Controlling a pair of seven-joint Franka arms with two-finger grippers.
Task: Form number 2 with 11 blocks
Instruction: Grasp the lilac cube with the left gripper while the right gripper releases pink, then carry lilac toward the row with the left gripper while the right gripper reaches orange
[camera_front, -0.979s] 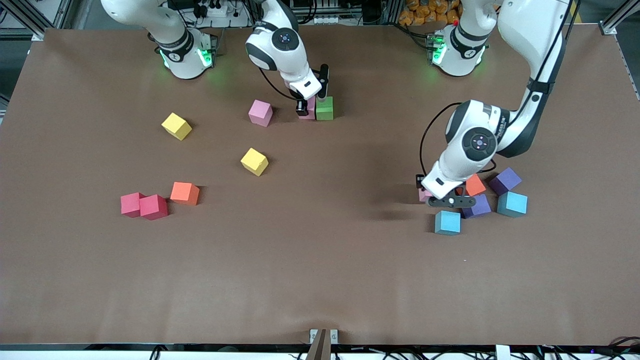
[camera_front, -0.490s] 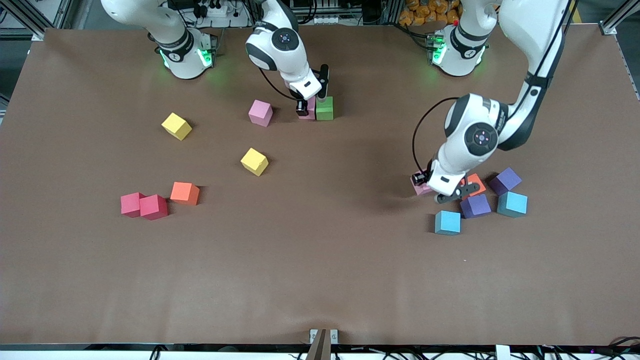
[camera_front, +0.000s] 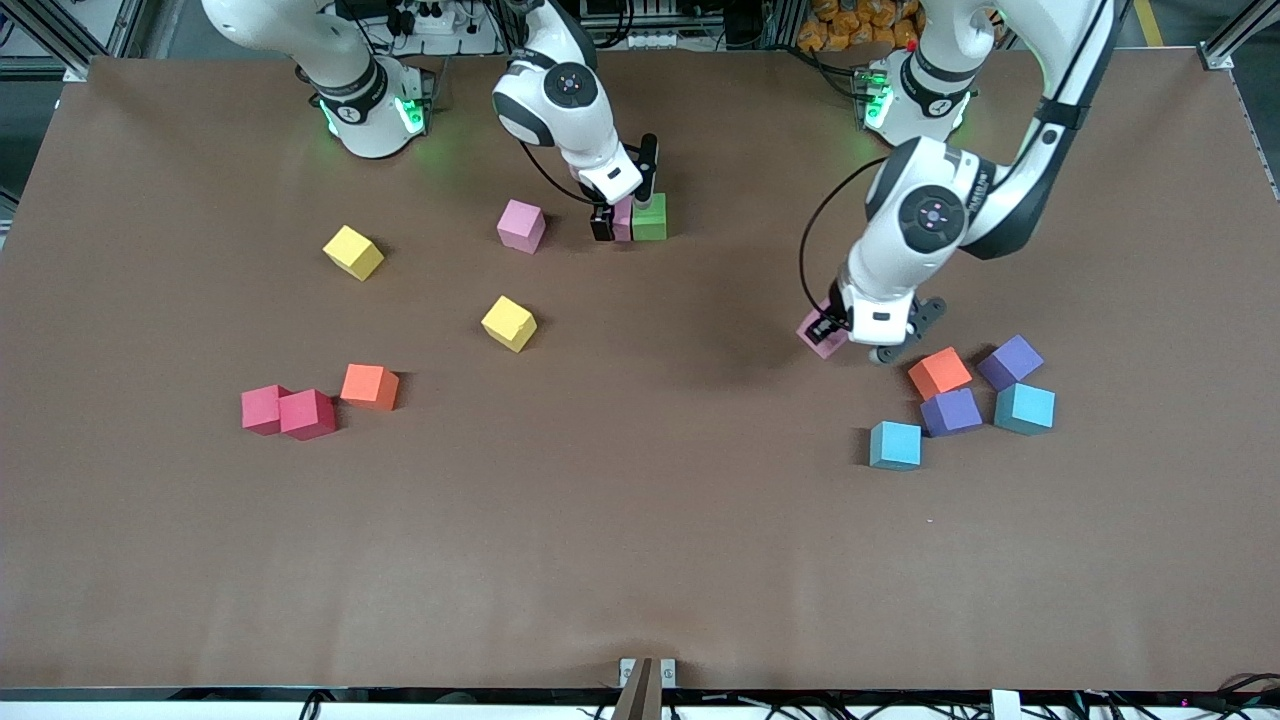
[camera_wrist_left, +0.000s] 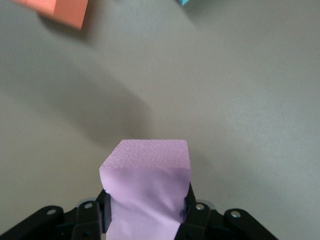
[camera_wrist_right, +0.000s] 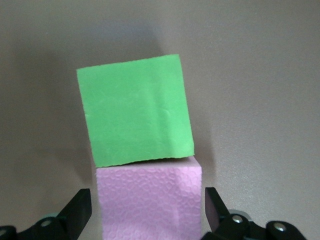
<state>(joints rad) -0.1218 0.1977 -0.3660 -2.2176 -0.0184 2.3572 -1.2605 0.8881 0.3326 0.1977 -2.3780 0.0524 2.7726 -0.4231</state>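
My right gripper (camera_front: 622, 222) stands open around a pink block (camera_front: 623, 216) that rests on the table against a green block (camera_front: 650, 217). In the right wrist view its fingers (camera_wrist_right: 79, 210) keep a gap on each side of the pink block (camera_wrist_right: 150, 197), which touches the green block (camera_wrist_right: 135, 110). My left gripper (camera_front: 828, 335) is shut on another pink block (camera_front: 818, 338), held over bare table beside a cluster of blocks. The left wrist view shows that pink block (camera_wrist_left: 147, 180) squeezed between the jaws of the left gripper (camera_wrist_left: 145, 215).
The cluster holds an orange block (camera_front: 940, 372), two purple blocks (camera_front: 1010, 361) (camera_front: 950, 411) and two blue blocks (camera_front: 1024, 408) (camera_front: 895, 445). Toward the right arm's end lie a pink block (camera_front: 521, 225), two yellow blocks (camera_front: 353, 252) (camera_front: 509, 323), an orange block (camera_front: 369, 386) and two red blocks (camera_front: 264, 409) (camera_front: 307, 414).
The left gripper has lifted its pink block out of the cluster and carried it away, toward the middle of the table. The right gripper has opened off the pink block beside the green one.
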